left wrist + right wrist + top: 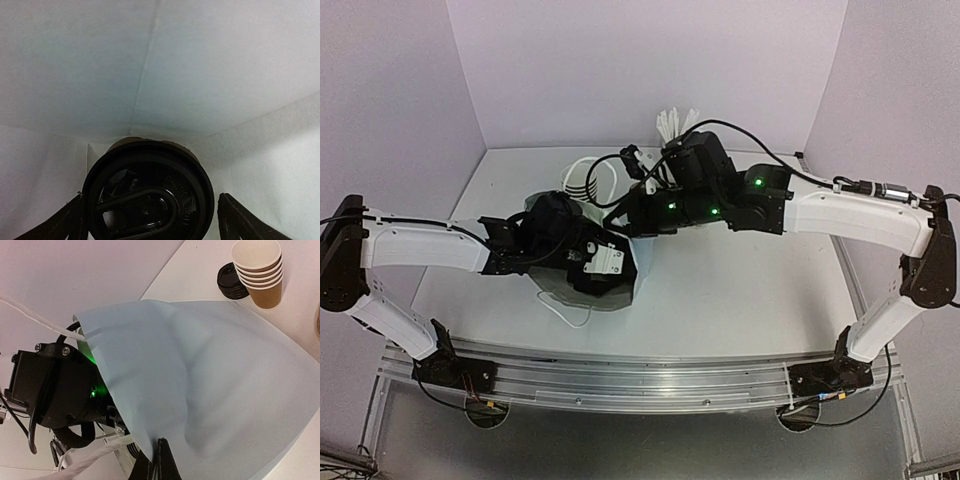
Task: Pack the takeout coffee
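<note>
ok, we're deep into this one. the left gripper point(148, 226) is down inside the white paper bag point(200, 375), and the takeout coffee point(148, 194) sits right btw its fingers point(67, 222). the black lid faces the cam, a sliver of brown cup peeks out behind it, and there are bag walls all round. so the coffee's in the bag, lid on.

fingers stand either side of the lid w/ a thin strip of white showing on one side. the tips are hidden past the lid, so i can't tell if it's clamped on the cup or spread clear of it. can't see the cup's foot either, so no word on whether it's resting on the bag floor.

right gripper point(161, 462): jaws pressed together on the bag's edge, pinching the paper + holding the mouth open. the top view has the bag on the table point(750, 290) w/ the left wrist buried in it.

what's left, by my read: let go of the cup if that's not done, get the left arm out w/o tipping it, then release the bag edge. i'd call it most of the way there.

writing: there's raised lettering on the lid, too blurry to read. no print on the bag. the spare stack of cups point(260, 270) and loose lids point(229, 282) sit off to the side, no logo i can make out.
</note>
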